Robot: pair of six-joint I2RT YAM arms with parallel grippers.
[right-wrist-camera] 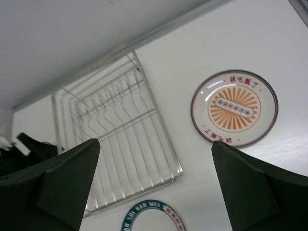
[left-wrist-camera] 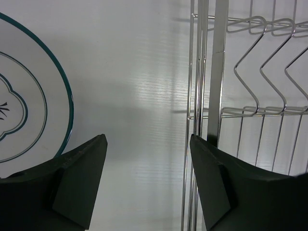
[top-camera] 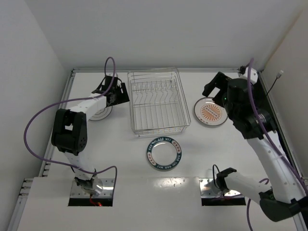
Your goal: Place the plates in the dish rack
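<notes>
White table, matte. White enclosure wall at far side. Metal edge rail along far table edge. Small white plug, far right corner.

walls: plain white | table: white, soft glare — metal rail along far edge

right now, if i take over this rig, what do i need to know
Left gripper: open, empty, low between the teal-lined plate and the left wall of the dish rack.
Right gripper: open, empty, raised near the orange sunburst plate.
Blue-rimmed plate: lies flat in front of the rack.
Done: nothing, no plate is in the rack.
Left: all three plates.
</notes>
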